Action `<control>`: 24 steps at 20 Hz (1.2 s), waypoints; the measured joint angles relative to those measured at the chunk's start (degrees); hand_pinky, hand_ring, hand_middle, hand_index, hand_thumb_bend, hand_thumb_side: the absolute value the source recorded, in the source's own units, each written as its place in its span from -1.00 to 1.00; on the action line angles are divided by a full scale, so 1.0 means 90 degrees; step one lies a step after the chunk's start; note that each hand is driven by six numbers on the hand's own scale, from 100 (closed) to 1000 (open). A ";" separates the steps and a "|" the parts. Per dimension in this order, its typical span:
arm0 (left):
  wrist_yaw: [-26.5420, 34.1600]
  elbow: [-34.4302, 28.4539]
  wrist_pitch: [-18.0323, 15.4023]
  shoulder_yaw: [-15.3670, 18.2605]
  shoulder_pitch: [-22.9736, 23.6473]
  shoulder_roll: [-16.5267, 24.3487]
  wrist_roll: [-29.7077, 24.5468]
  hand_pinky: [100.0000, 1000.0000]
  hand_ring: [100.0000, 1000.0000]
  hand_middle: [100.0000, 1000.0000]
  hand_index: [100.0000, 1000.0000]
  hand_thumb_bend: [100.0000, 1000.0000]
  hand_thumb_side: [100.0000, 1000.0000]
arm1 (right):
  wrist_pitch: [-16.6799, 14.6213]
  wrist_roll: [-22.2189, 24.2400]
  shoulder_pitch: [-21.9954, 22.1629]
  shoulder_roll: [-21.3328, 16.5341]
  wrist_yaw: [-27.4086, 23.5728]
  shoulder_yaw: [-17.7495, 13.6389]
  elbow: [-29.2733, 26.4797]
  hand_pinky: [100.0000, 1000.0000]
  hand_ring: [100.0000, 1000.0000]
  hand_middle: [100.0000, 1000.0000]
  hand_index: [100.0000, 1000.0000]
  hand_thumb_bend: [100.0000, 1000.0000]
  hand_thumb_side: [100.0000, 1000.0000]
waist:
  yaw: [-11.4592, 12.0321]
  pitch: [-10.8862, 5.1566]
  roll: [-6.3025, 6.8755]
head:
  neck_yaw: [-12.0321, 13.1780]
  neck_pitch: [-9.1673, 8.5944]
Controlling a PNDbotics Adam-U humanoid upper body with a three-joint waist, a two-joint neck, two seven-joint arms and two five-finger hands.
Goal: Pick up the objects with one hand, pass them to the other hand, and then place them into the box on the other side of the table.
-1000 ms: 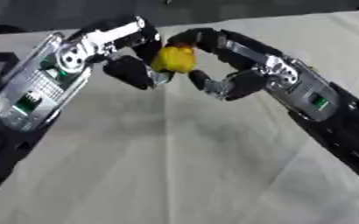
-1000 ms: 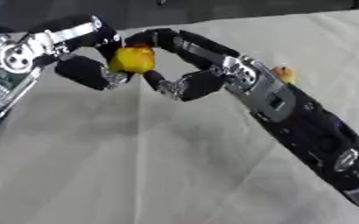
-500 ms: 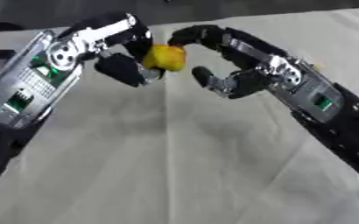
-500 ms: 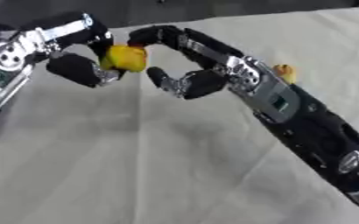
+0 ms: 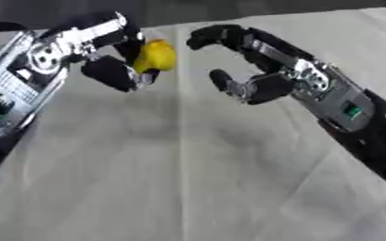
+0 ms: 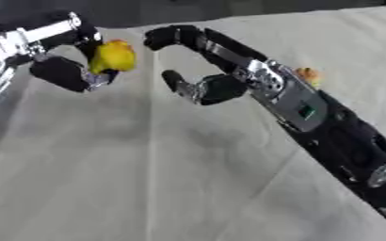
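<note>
Above the cloth, left hand point(image 5: 114, 70) pinches what looks like a yellow toy point(image 5: 156, 55); right hand point(image 5: 258, 84) curled empty

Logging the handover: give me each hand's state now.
Left hand: shut on the yellow object.
Right hand: fingers curled, holding nothing, apart from the yellow object.

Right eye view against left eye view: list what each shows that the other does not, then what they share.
Only the right eye view shows a small orange object on the cloth, just past the right forearm. Only the left eye view shows more of the left forearm's silver panel. Both show the left hand curled round the round yellow object, the right hand curled and holding nothing, apart from it, and the pale cloth-covered table.
</note>
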 measured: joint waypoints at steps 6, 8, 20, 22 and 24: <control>0.0010 -0.0091 -0.0025 0.0158 0.0203 0.0533 0.0040 0.45 -0.07 -0.40 -0.35 -0.95 -0.93 | 0.0049 -0.0070 0.0055 -0.0094 0.0026 0.0000 -0.0070 0.95 0.70 0.61 0.82 -1.00 -0.30 | -0.0019 0.0000 0.0005 | 0.0132 0.0048; 0.0035 -0.0112 -0.0035 0.0232 0.0304 0.0704 0.0079 0.45 -0.07 -0.40 -0.35 -0.96 -0.93 | 0.0070 -0.0092 0.0057 -0.0103 0.0044 0.0000 -0.0082 0.94 0.69 0.61 0.82 -1.00 -0.31 | -0.0019 0.0000 0.0005 | 0.0180 0.0052; 0.0365 -0.0107 -0.0014 0.0807 0.0984 0.1638 0.0414 0.46 -0.07 -0.40 -0.35 -1.00 -0.93 | 0.0091 -0.0157 0.0167 -0.0160 0.0122 -0.0038 -0.0159 0.94 0.68 0.60 0.80 -1.00 -0.31 | -0.0014 0.0000 0.0005 | 0.0590 0.0056; 0.0415 -0.0107 0.0003 0.0904 0.1096 0.1771 0.0457 0.46 -0.07 -0.40 -0.35 -1.00 -0.93 | 0.0080 -0.0168 0.0168 -0.0174 0.0142 -0.0040 -0.0169 0.94 0.68 0.60 0.80 -1.00 -0.30 | -0.0013 0.0000 0.0005 | 0.0680 0.0056; 0.0434 -0.0104 0.0028 0.0997 0.1187 0.1881 0.0508 0.46 -0.07 -0.40 -0.35 -0.98 -0.93 | 0.0078 -0.0170 0.0172 -0.0194 0.0163 -0.0042 -0.0179 0.94 0.68 0.60 0.80 -1.00 -0.28 | -0.0006 0.0000 0.0005 | 0.0760 0.0056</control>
